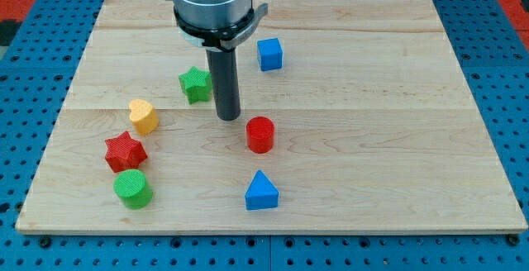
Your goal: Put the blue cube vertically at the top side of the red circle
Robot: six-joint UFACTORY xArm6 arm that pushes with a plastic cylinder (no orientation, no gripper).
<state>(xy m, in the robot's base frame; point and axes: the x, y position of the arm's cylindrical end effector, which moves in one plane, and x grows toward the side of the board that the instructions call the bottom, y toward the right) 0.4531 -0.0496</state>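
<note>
The blue cube (270, 54) sits on the wooden board toward the view's top, a little right of centre. The red circle, a short red cylinder (259, 134), stands near the board's middle, below the cube and slightly to its left. My tip (228, 118) is at the end of the dark rod, just left of and slightly above the red circle, with a small gap. The tip is below and to the left of the blue cube, not touching it.
A green star (195, 84) lies just left of the rod. A yellow heart (143, 116), a red star (125, 151) and a green cylinder (131, 188) sit at the lower left. A blue triangle (261, 192) lies below the red circle. The board (397, 139) ends on blue pegboard.
</note>
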